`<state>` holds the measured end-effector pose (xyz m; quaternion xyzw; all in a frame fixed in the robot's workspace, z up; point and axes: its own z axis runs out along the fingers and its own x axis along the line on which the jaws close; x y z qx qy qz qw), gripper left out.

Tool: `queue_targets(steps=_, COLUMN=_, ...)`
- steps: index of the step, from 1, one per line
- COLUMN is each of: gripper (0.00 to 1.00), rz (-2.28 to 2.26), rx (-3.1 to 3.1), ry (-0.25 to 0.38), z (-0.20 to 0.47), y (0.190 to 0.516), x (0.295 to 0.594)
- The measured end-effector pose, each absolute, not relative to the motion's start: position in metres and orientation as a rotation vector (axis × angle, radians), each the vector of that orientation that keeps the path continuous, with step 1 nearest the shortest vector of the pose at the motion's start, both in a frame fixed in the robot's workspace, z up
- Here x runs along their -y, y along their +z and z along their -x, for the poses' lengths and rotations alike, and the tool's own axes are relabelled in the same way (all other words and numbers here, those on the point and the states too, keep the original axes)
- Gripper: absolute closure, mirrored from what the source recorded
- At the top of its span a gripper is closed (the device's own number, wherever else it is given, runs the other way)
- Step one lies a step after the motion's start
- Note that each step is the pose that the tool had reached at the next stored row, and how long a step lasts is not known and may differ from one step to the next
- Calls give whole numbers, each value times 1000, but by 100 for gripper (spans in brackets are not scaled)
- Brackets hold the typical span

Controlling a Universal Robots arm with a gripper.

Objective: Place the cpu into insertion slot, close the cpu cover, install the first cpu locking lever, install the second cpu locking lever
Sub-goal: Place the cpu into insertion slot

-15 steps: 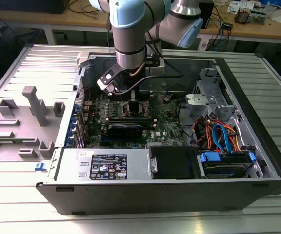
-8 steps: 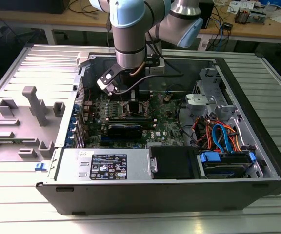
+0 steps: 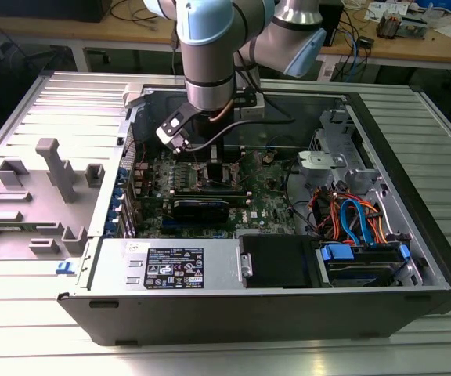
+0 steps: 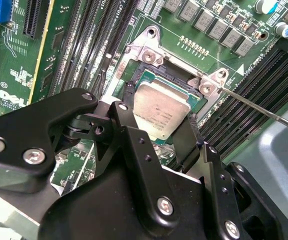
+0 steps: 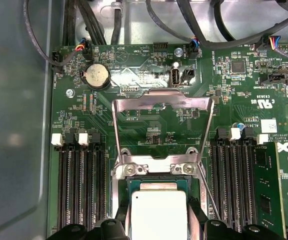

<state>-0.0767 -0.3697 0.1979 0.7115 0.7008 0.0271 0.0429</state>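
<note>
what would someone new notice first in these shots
The pale blue robot arm hanging down into the open computer case dominates the exterior view. In both wrist views the silver cpu lies over the insertion slot, right at the black gripper. The cpu cover is swung open beyond it in the first wrist view.

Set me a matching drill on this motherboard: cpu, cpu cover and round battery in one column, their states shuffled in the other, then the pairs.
Things:
1. cpu
2. cpu cover
3. coin battery

States:
A. swung open on its hinge, off the insertion slot
B. round and silver, lying apart from the insertion slot
C. gripped by the hand at the insertion slot

Pairs: 1-C, 2-A, 3-B
</note>
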Motion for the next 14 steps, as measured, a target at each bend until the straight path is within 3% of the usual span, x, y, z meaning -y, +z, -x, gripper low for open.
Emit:
queue_targets(steps=11, gripper=46, rz=-2177, rx=-2144, ry=85, z=77, y=196, x=369)
queue_targets(steps=14, gripper=39, rz=-2176, rx=-2144, ry=84, z=77, y=196, x=370)
